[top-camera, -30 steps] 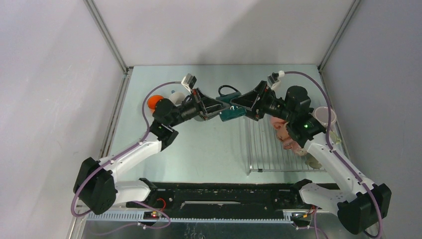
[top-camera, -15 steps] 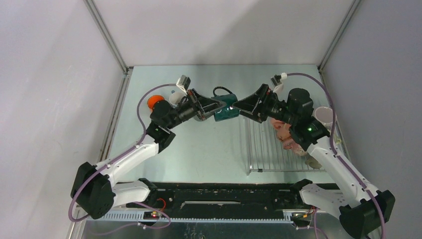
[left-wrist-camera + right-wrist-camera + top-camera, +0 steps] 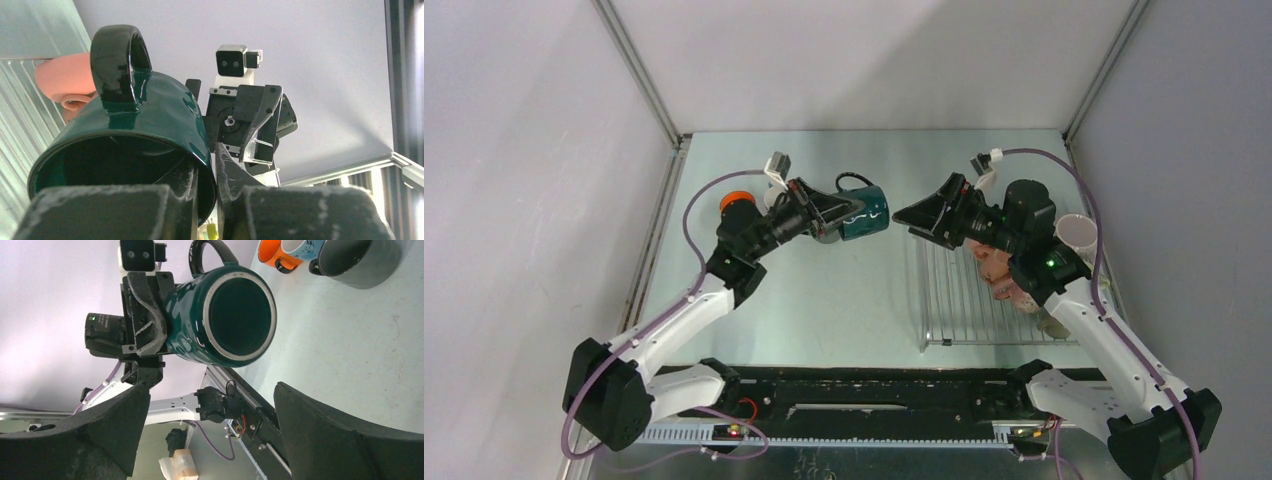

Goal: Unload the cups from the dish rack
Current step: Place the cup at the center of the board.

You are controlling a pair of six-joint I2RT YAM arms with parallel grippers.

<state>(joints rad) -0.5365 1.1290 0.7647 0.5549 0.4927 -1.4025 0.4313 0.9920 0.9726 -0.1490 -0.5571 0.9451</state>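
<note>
My left gripper (image 3: 842, 212) is shut on the rim of a dark teal mug (image 3: 865, 213), one finger inside and one outside, and holds it on its side above the table, left of the dish rack (image 3: 954, 300). In the left wrist view the mug (image 3: 140, 130) fills the frame above my gripper (image 3: 207, 185). My right gripper (image 3: 916, 215) is open and empty, just right of the mug. In its own view the gripper (image 3: 210, 415) faces the mug's base (image 3: 235, 320). Pink mugs (image 3: 996, 265) sit on the rack under the right arm.
An orange mug (image 3: 731, 203) and a white mug (image 3: 776, 193) stand at the table's left; the right wrist view adds a grey mug (image 3: 345, 260) beside them. A pale lilac mug (image 3: 1076, 235) stands at the rack's right edge. Walls enclose the table.
The right gripper has let go of the teal mug and opened. The left arm has carried the mug to the left, away from the rack.
</note>
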